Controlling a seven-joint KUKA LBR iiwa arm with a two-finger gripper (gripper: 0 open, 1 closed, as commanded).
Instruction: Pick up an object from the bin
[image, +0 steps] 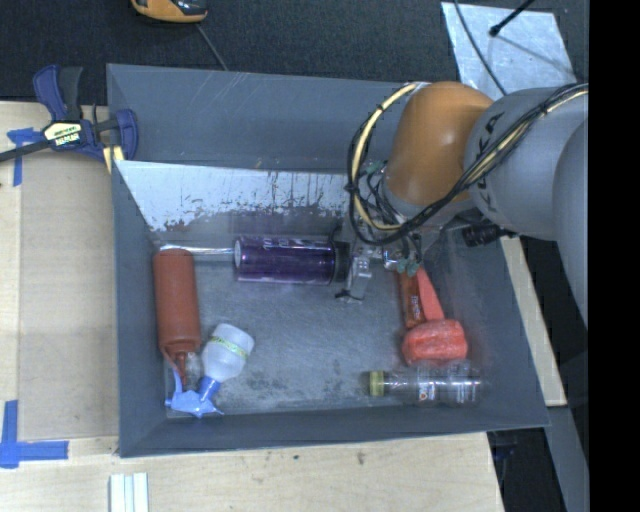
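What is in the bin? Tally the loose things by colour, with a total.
Red: 2, a red-brown cylinder and a red mallet-shaped thing
Purple: 1, a purple bottle
White: 1, a white bottle with a blue spray head
Clear: 1, a clear bottle
Total: 5

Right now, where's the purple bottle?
In the camera view the purple bottle lies on its side near the far wall of the bin, just left of the gripper, with the red bottle further left.

Arm (530, 170) reaching from right, jaws apparently lowered
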